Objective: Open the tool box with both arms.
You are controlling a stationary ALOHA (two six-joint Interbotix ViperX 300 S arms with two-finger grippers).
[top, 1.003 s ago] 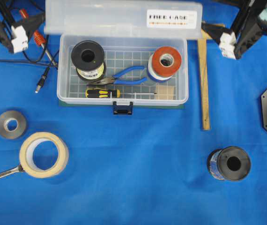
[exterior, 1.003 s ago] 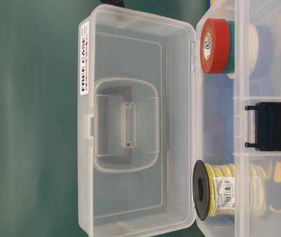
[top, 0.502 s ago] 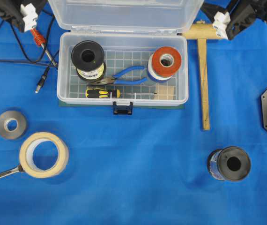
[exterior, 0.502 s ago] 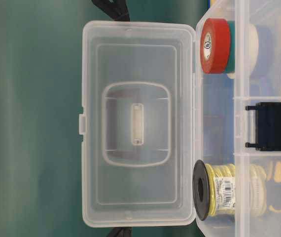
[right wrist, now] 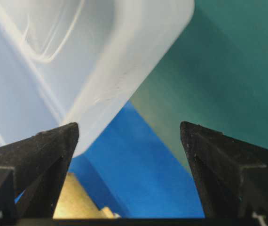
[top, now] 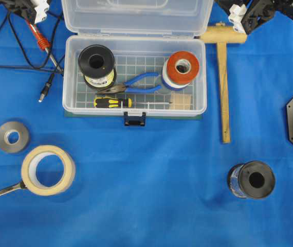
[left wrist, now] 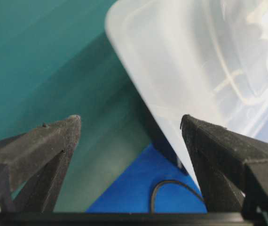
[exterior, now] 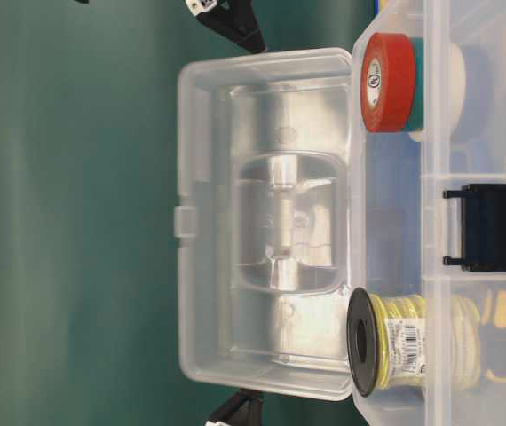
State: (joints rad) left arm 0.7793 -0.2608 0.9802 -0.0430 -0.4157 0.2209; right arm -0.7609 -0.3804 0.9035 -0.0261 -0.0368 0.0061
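The left black pincer (left wrist: 130, 125) has its two pointed fingers spread wide with nothing between them, up at the far left corner of the blue table cloth (top: 151, 185). The right black pincer (right wrist: 129, 127) is spread wide too and holds nothing, at the far right corner.

Between them sits the big clear plastic tool box (top: 134, 74), at the far middle of the cloth. Its clear lid (top: 136, 15) stands up at the far side, so the box is open. Its dark blue latch (top: 135, 119) hangs on the near side.

Inside, at the left, is a black spool of yellow wire (top: 96, 63). At the right is a stack of tape rolls with a red roll on top (top: 182, 67). Between them lie blue-handled pliers (top: 136, 84). A yellow and black screwdriver (top: 113, 102) lies nearer the latch.
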